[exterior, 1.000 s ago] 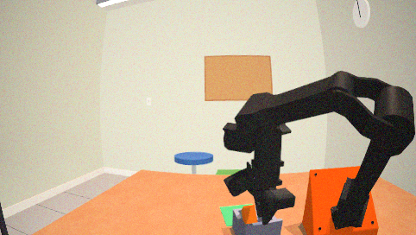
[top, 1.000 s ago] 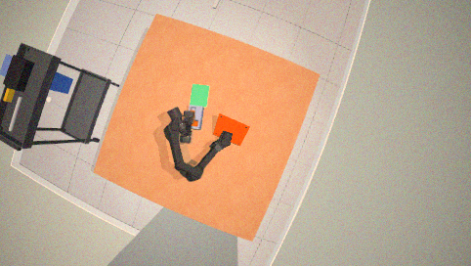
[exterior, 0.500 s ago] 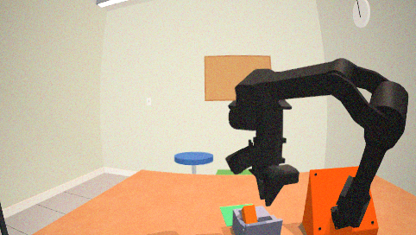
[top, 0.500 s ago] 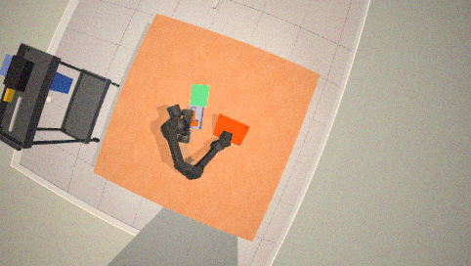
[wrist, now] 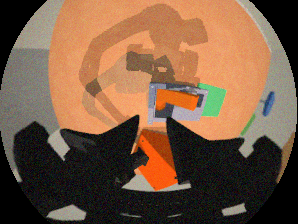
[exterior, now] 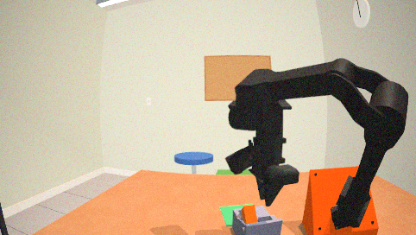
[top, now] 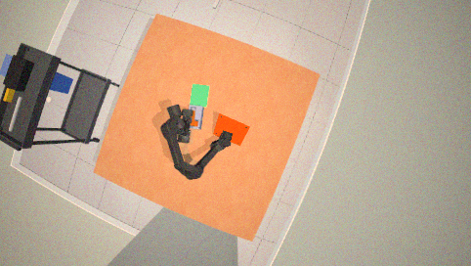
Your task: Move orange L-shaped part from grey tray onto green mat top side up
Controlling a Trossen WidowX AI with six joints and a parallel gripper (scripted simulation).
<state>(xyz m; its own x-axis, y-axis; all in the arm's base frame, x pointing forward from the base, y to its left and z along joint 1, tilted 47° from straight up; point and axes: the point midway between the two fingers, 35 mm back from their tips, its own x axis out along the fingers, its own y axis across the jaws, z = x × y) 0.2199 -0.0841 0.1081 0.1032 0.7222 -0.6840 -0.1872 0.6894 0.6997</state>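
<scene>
The orange L-shaped part (exterior: 248, 213) (top: 193, 121) (wrist: 177, 99) sits tilted in the grey tray (exterior: 259, 227) (wrist: 190, 115), with one end sticking up above the tray's rim. The green mat (top: 199, 94) (exterior: 230, 212) (wrist: 214, 100) lies right beside the tray. My gripper (exterior: 270, 198) (wrist: 153, 119) (top: 184, 120) hangs above the tray, a little to one side of the raised end and clear of it. Its fingers stand partly open with nothing between them.
The arm's orange-red base mount (exterior: 328, 194) (top: 235, 128) stands close beside the tray. A dark cart (top: 34, 98) stands off the orange table top at the left. A blue stool (exterior: 193, 158) stands on the floor behind the table.
</scene>
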